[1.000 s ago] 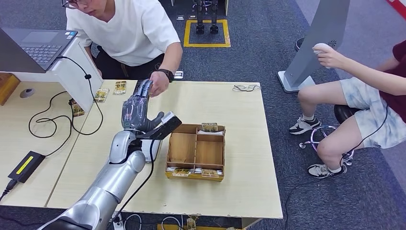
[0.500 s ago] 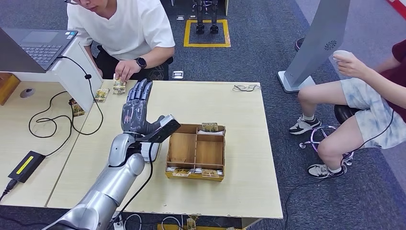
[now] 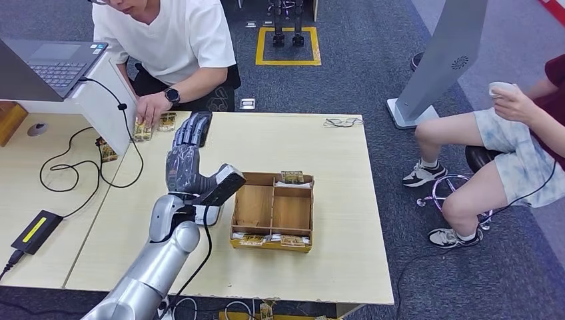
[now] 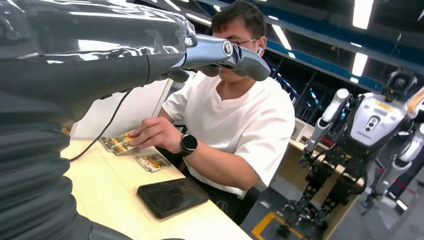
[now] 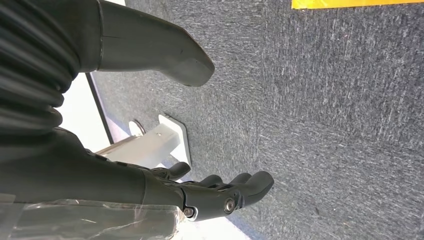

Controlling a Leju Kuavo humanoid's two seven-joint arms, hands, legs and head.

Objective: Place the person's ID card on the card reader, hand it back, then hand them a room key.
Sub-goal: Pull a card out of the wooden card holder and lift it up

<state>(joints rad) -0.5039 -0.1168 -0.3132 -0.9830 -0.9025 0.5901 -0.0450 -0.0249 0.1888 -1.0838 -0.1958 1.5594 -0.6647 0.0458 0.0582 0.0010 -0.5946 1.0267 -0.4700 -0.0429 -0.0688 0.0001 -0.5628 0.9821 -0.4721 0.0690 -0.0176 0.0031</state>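
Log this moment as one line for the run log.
left hand: raised over table, open, holding nothing | right hand: hanging, open | person's hand: on cards at far edge | wooden tray: untouched

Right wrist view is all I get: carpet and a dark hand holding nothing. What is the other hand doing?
Observer: The left hand is up over the table, fingers apart, holding nothing.
Operator: Is anybody near it?
Observer: A person in a white shirt sits across the table, with one hand on cards at its far edge.
Operator: Anything else on that table?
Observer: A wooden tray with compartments sits just right of the left hand.
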